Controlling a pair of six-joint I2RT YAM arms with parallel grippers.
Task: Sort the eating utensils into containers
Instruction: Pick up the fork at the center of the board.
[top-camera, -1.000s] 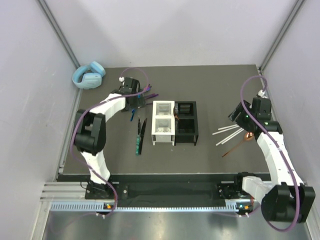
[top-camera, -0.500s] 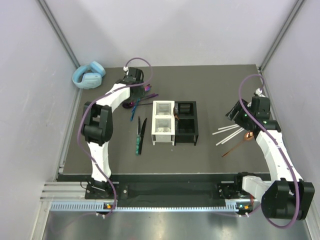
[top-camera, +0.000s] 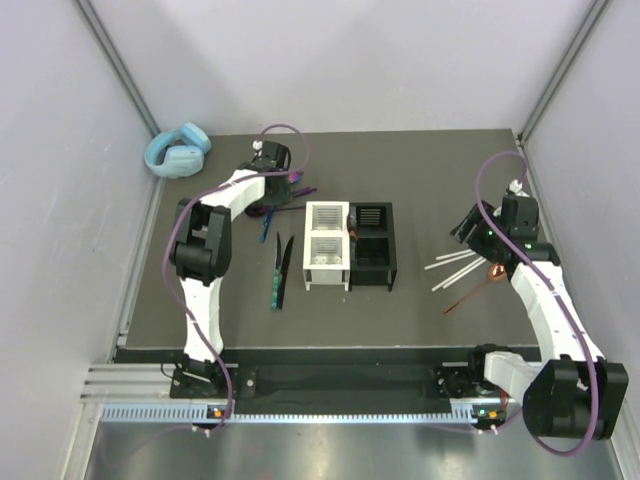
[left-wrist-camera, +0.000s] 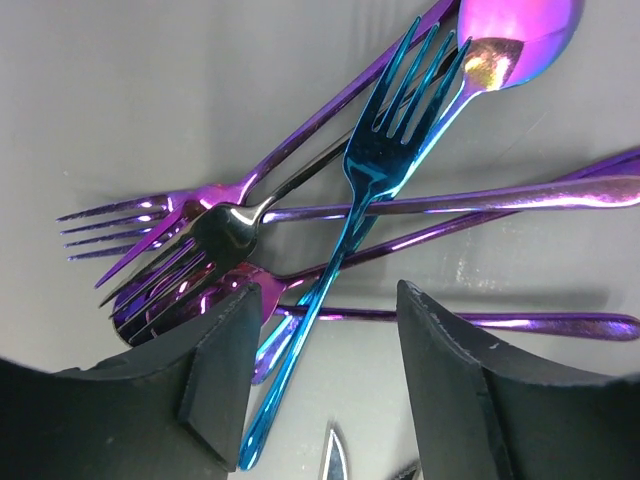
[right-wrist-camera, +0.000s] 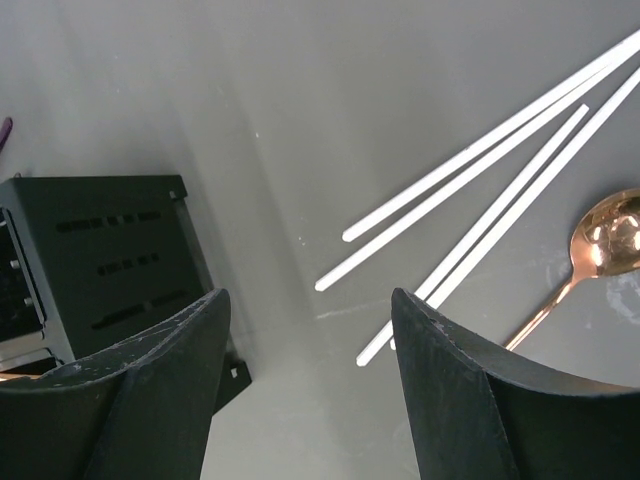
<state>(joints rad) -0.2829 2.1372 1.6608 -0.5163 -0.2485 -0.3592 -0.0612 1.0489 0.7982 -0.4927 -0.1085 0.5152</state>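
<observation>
Pale lilac walls (top-camera: 350, 60) close in the cell on three sides, so neither arm has much room for a wide swing. The table (top-camera: 420, 160) is a dark, smooth, matte sheet. It looks slick enough that thin metal pressed flat against it may skid away instead of lifting. The light-blue headphones (top-camera: 177, 151) sit at its far left corner, clear of the work. In the middle the white caddy (top-camera: 326, 280) and the black caddy (top-camera: 372, 275) stand side by side, touching. Both look light, and a utensil dropped at a slant could catch a slotted wall and nudge or tip one. The left gripper (left-wrist-camera: 325, 310) hangs low over the tangle of forks and spoons (left-wrist-camera: 300, 210) behind the white caddy. Its jaws are spread wide and empty, one on each side of the blue fork (left-wrist-camera: 385, 130). That fork's handle lies across several purple ones, so closing here could pinch two pieces at once or drag the whole heap. The right gripper (right-wrist-camera: 308, 305) is also wide apart and holds nothing. It hovers above bare table between the black caddy and the white sticks (right-wrist-camera: 480, 150). Those sticks lie close together, with a copper spoon (right-wrist-camera: 610, 235) just beside them, and they may roll from the pads. The green-handled knife (top-camera: 274, 285) lies beside a black knife, left of the white caddy.
</observation>
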